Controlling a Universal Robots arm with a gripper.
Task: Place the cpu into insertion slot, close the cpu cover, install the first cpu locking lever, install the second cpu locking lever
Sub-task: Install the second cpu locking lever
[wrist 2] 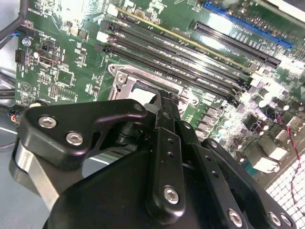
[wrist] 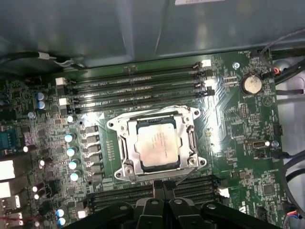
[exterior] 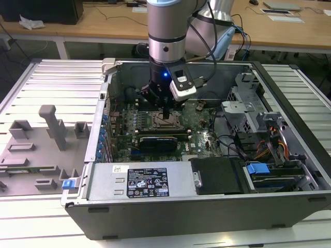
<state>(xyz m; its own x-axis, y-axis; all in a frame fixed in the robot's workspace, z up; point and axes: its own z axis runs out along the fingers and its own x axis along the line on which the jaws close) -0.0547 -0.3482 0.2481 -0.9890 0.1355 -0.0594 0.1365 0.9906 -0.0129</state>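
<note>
The cpu (wrist: 157, 143), a dull silver square, lies flat in the insertion slot (wrist: 125, 143) on the green motherboard. The cpu cover (wrist: 132, 165), a silver frame plate, lies down around the chip, and a thin metal lever (wrist: 152, 113) runs along one edge of it. My gripper (wrist: 164, 187) hangs just beside the socket's edge with its black fingers pressed together, shut and empty. In the exterior view the gripper (exterior: 164, 114) points straight down over the insertion slot (exterior: 162, 122) inside the open computer case. In the second wrist view the gripper (wrist 2: 162, 98) covers part of the socket frame (wrist 2: 125, 82).
Long black memory slots (wrist: 138, 86) flank the socket on two sides. A black card (exterior: 158, 140), a power supply (exterior: 139, 181) and a drive cage (exterior: 248, 111) crowd the case. Case walls (exterior: 289, 93) rise all round. A grey fixture tray (exterior: 41, 144) sits at the exterior view's left.
</note>
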